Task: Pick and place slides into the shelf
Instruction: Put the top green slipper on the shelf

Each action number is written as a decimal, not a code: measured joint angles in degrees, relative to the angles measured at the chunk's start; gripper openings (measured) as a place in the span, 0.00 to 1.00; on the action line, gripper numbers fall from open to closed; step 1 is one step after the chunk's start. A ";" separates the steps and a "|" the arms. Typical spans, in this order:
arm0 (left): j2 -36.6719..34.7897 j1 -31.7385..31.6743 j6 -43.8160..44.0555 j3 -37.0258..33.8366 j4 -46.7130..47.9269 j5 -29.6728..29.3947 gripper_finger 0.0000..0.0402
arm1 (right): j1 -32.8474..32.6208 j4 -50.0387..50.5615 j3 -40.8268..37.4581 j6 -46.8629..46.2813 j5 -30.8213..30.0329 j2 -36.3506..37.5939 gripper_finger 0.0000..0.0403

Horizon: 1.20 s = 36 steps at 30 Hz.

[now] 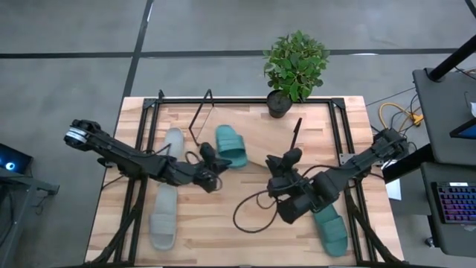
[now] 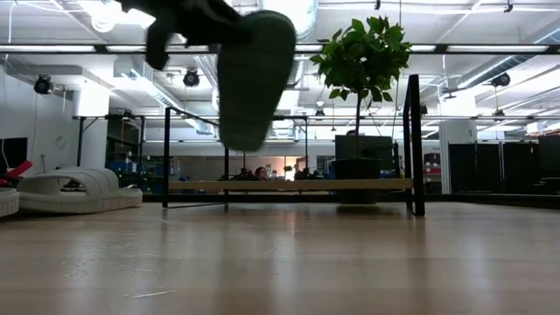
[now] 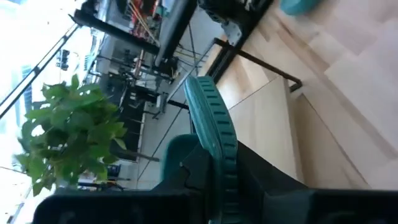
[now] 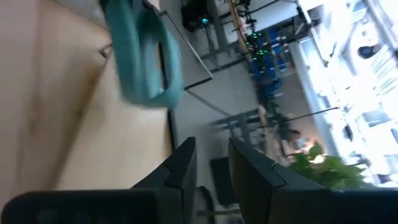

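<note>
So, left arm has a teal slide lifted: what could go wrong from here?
1. The left gripper pinches the teal slide only by its edge, so it may twist or slip on the way to the shelf.
2. The potted plant stands by the shelf; a wide swing might clip it.
3. The right gripper sits close by, so the arms could meet.

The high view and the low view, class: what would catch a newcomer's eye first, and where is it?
First, a teal slide lifted off the table in the left gripper, hanging in the upper middle of the low view. Next, the potted plant at the table's far edge, behind the shelf. Then the right gripper near the table's middle, with another teal slide beside its arm.
</note>
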<state>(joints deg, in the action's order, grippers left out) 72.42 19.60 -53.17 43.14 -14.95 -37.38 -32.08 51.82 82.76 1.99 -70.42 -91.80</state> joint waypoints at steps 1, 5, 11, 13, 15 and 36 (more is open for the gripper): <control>-1.10 0.04 0.36 -1.09 -1.08 1.85 0.06 | -0.47 0.76 0.00 -1.43 0.40 0.88 0.20; -5.56 0.87 0.18 -5.74 -7.04 10.64 0.06 | -2.01 1.34 -1.05 -4.87 2.96 4.59 0.19; -12.59 1.61 -2.04 -10.45 -10.17 21.71 0.06 | -3.84 -10.89 -10.21 -0.23 3.76 9.80 0.19; -14.23 1.76 -3.20 -11.32 -10.74 24.60 0.06 | -3.97 -18.96 -14.68 6.06 5.24 11.50 0.19; -15.00 2.03 -4.66 -11.46 -11.82 25.36 0.06 | -3.90 -29.64 -19.06 13.17 10.39 13.20 0.19; -14.50 3.16 -13.59 -10.37 -17.80 31.29 0.06 | 4.44 -68.09 -38.03 47.93 24.49 17.67 0.51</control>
<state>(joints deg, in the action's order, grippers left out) 57.92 22.76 -66.76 32.77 -32.75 -6.09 -27.64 -16.27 44.72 49.93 -45.93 -74.12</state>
